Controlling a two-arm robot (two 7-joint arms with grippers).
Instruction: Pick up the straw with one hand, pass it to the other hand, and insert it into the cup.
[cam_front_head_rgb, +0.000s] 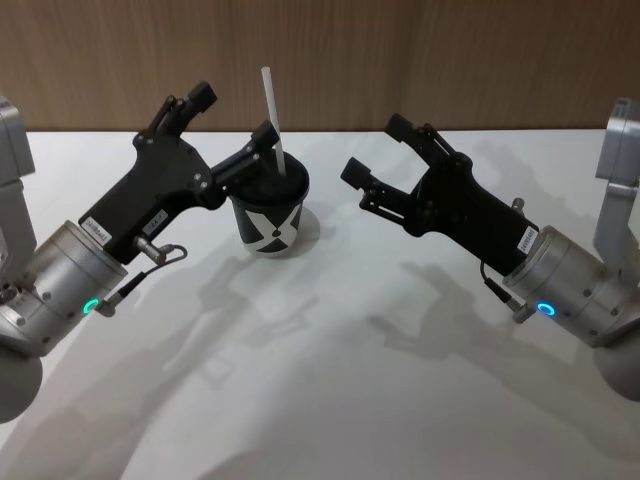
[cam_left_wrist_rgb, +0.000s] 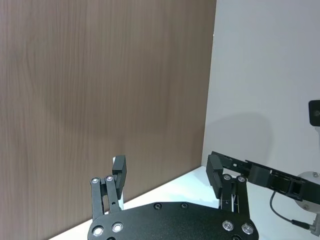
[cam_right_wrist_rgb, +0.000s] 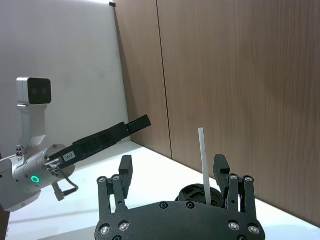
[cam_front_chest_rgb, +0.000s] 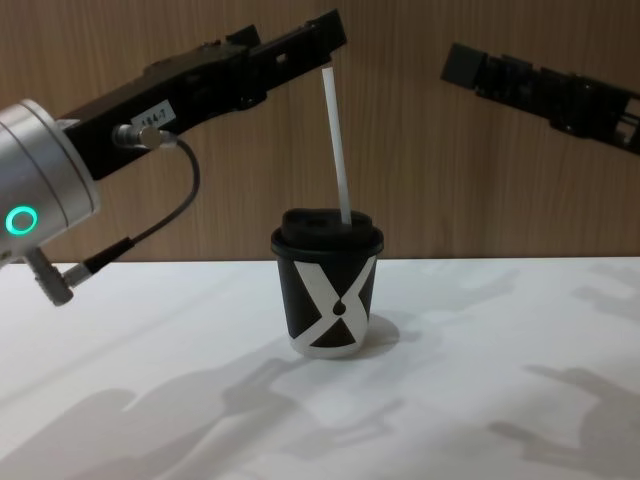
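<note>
In the lower centre of the chest view the cup stands on the white table, and the straw already rises from the lid, leaning slightly toward the upper left of the frame. Your step in hand looks like the release: the left gripper sits to the left of the cup in the head view, its fingers spread with the straw passing close by the nearer fingertip, so lift it straight back along its own line and you avoid brushing the straw and tipping the cup. The right gripper hangs right of centre in the head view, well apart from the cup, its fingers also apart and holding nothing; you can leave it there. As for writing, the cup shows a large white X with a small drop mark at its centre, and a small white label on the left gripper's body reads roughly "184-7", though I cannot be sure of it.
</note>
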